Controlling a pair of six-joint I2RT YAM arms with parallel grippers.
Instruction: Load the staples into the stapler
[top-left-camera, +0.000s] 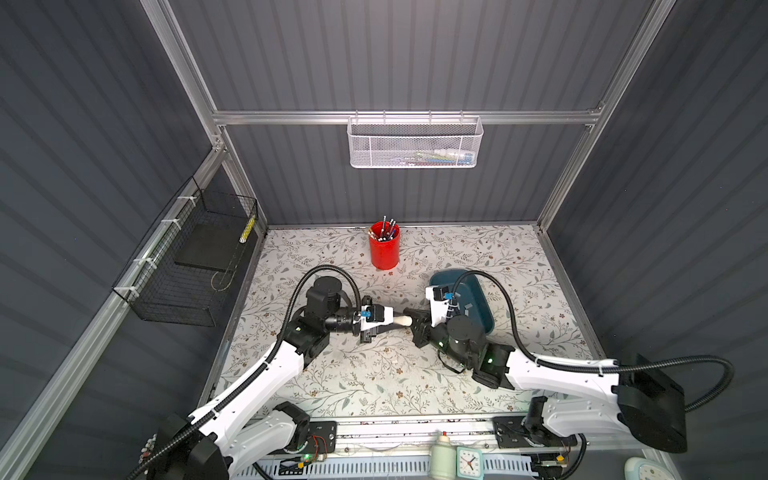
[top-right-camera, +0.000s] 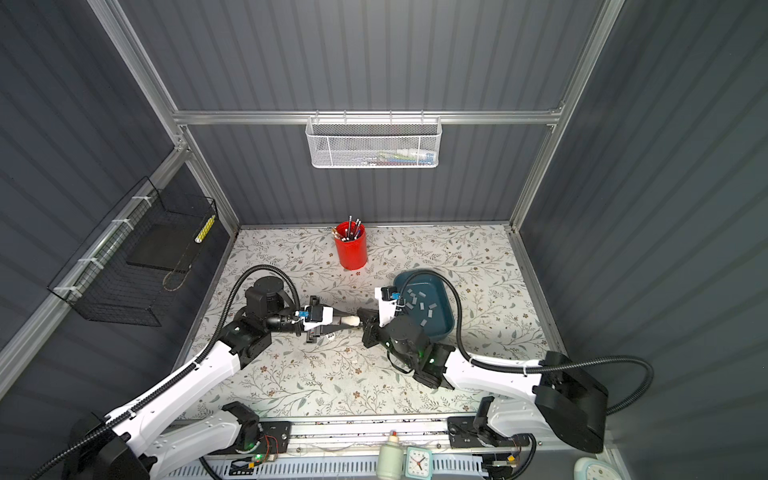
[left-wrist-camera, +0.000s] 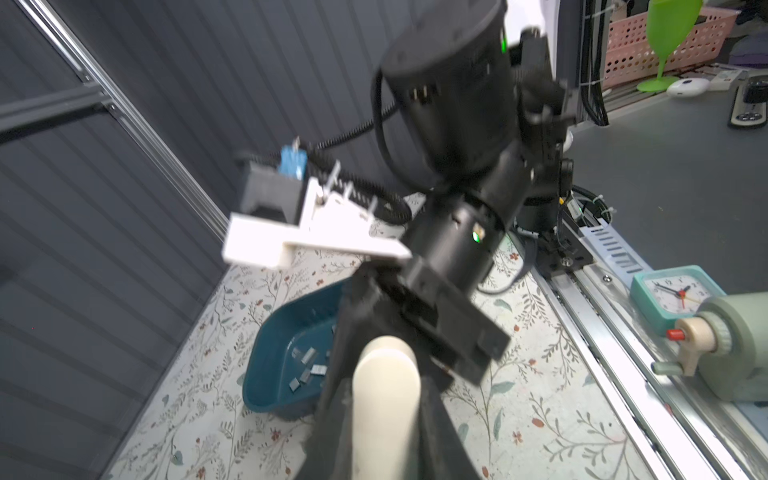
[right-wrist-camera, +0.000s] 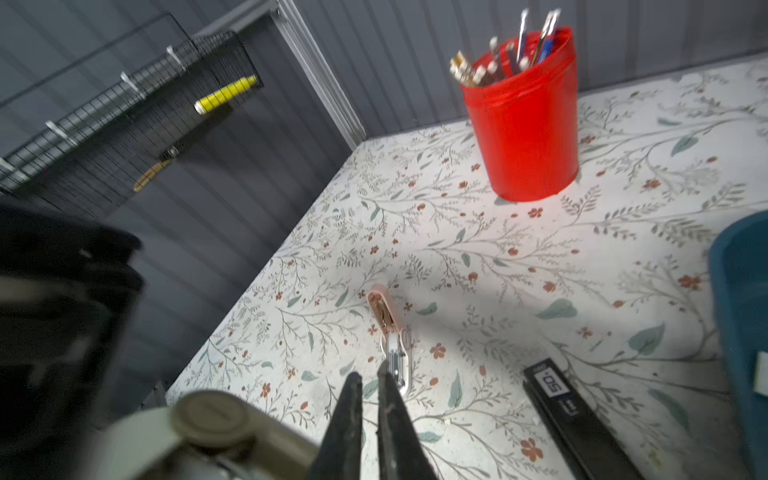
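Clamping the cream stapler (left-wrist-camera: 386, 386) mid-table, the left gripper (top-left-camera: 394, 322) faces the right gripper (right-wrist-camera: 369, 384), whose fingers sit nearly together on a grip I cannot tell, while the staples (left-wrist-camera: 318, 369) lie loose in the teal tray (top-right-camera: 449, 309) just beyond.

You face a lab test booth dressed as a desk: grey ribbed wall panels (top-left-camera: 395, 54) and aluminium frame bars (top-left-camera: 291, 117) behind the red cylindrical pen cup (top-left-camera: 384, 251), white wire-mesh basket (top-left-camera: 414, 143) hung above it.

Grey ribbed walls (top-left-camera: 395, 54) enclose a floral tabletop (top-left-camera: 374, 374).
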